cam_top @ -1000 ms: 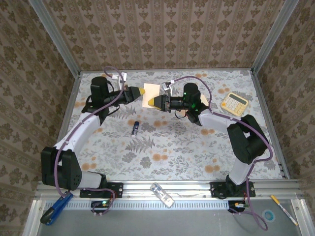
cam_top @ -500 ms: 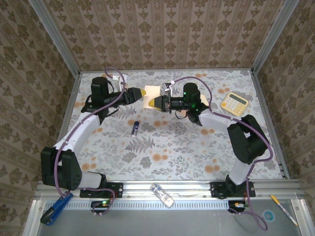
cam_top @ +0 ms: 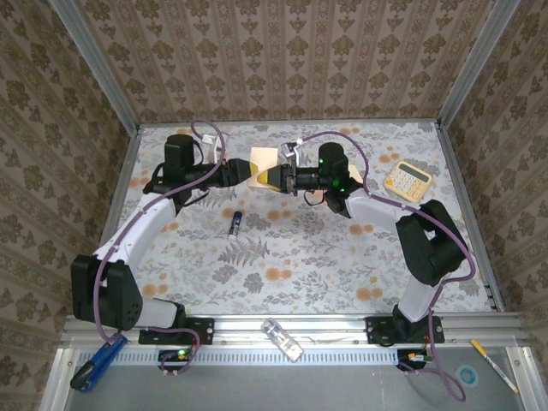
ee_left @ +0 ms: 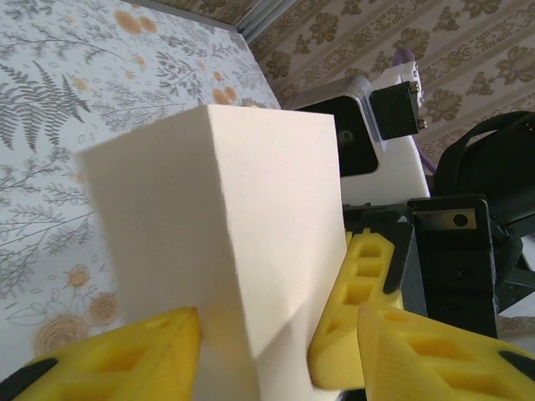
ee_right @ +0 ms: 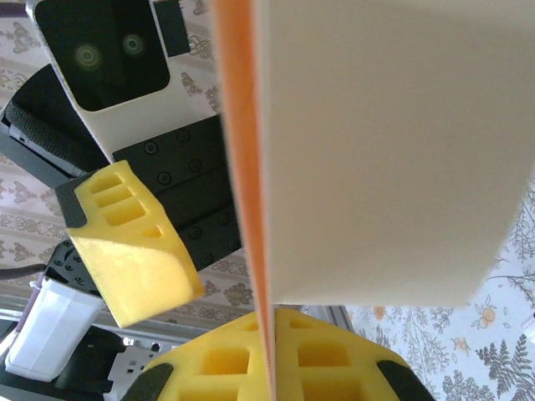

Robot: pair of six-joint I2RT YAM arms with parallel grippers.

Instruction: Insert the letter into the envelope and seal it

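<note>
A: Tabletop [cam_top: 291, 257], floral cloth. Left arm [cam_top: 141, 227] and right arm [cam_top: 411, 231] both reach to its far middle and meet nose to nose.

B: Between them is the envelope [cam_top: 263, 157], held up on edge. In the left wrist view it shows a cream face with a crease running down it.

A: Right claw [cam_top: 272, 178]?

B: Pressed together, pinching the envelope by one edge. In the right wrist view a thin orange edge [ee_right: 242, 167] runs into the pinch beside the cream face. Which sheet it belongs to cannot be told.

A: Left claw [ee_left: 276, 351]?

B: Spread. Its yellow fingers [ee_left: 117, 359] stand on either side of the envelope. One touches the paper; the other is well clear, with a finger of the right claw in the gap.

A: Loose items: a yellow calculator [cam_top: 408, 181] near the right edge, apart from the arms. A small dark-blue tube [cam_top: 235, 223] lies on the cloth, nearer, between the arms.
</note>
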